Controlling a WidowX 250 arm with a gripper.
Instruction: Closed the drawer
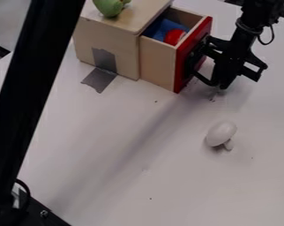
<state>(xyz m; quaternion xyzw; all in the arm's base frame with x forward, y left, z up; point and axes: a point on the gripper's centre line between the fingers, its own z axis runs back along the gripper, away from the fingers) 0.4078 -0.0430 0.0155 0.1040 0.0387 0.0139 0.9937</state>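
Observation:
The black gripper (222,79) hangs low at the upper right, just outside the drawer's red front. Its left side overlaps the front's right part, and I cannot tell whether they touch. The drawer (158,61) stands partly pulled out of the light wooden box (109,43), its plain wooden side showing. Inside the drawer lie a red round thing (174,36) and something blue (160,29).
A green fruit-like object (110,6) sits on top of the box. Grey tape (101,77) joins the box to the white table (138,163). A white mushroom-shaped object (221,133) lies right of centre. A black post (35,84) crosses the left side.

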